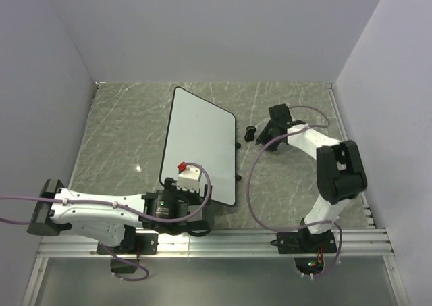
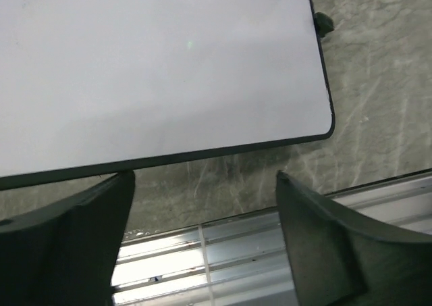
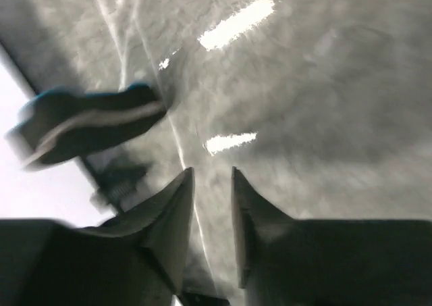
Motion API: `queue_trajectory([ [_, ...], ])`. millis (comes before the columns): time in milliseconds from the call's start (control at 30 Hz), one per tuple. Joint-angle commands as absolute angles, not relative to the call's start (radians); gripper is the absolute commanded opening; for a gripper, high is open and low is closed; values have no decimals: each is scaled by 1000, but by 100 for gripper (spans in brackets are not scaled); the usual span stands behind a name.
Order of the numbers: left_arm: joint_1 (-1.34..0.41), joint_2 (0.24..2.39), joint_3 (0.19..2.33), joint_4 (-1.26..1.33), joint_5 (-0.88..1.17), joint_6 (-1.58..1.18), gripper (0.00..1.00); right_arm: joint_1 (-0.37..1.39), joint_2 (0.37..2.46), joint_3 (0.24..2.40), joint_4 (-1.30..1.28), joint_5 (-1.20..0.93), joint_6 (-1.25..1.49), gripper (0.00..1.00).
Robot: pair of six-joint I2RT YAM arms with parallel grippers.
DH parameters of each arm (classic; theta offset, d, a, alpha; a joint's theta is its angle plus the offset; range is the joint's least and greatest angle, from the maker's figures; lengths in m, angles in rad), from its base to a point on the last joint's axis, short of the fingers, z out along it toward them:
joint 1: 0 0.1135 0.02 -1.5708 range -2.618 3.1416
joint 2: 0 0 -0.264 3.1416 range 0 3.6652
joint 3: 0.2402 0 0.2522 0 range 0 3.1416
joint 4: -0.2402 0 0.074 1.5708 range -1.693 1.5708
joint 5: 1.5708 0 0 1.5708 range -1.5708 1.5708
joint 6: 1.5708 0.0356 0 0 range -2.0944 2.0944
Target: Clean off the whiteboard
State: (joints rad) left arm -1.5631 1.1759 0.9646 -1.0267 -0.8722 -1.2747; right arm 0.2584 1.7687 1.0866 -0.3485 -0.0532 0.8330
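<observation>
- The whiteboard (image 1: 202, 144) is lying wiped clean in the middle of the bench (image 1: 121, 130).
- Only the left wrist view is showing the left fingers (image 2: 74, 238) released wide at its near edge.
- Right wrist view: the right fingers (image 3: 162, 225) are hanging narrowly parted, grasping nothing, near a dark block (image 3: 88, 127).

One whiteboard (image 1: 199, 140), one eraser block (image 1: 250, 133), one table (image 1: 121, 130)

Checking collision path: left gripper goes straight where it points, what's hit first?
Probably the near edge of the whiteboard, just ahead of the open left gripper. Depth is unclear: angled down, it could touch the bare table strip before the board instead.
</observation>
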Motion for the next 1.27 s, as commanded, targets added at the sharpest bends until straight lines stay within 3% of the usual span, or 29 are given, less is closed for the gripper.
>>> queue_trajectory([
  [0, -1562, 1186, 1089, -1089, -954, -1267, 93, 264, 1557, 1080, -362, -2, 775, 43],
  [33, -1560, 1189, 1113, -1104, -968, -1275, 99, 262, 1514, 1075, -368, -2, 769, 48],
  [100, -1554, 1198, 1175, -1143, -1008, -1270, 99, 264, 1393, 1059, -386, -8, 758, 60],
  [300, -1520, 1262, 1367, -1328, -1092, -1358, 100, 281, 1065, 985, -377, -130, 704, 82],
  [333, -1516, 1272, 1406, -1328, -1097, -1333, 100, 279, 1025, 968, -371, -150, 700, 88],
  [367, -1513, 1279, 1425, -1322, -1095, -1310, 99, 282, 956, 936, -364, -173, 696, 99],
  [733, -1500, 1404, 1676, -1346, -1114, -1185, 99, 281, 672, 746, -364, -320, 771, 100],
  [967, -1468, 1342, 1681, -1132, -1059, -959, 99, 282, 503, 654, -345, -363, 799, 100],
  [1233, -1457, 1331, 1697, -1115, -1026, -904, 99, 281, 479, 623, -351, -460, 816, 99],
])
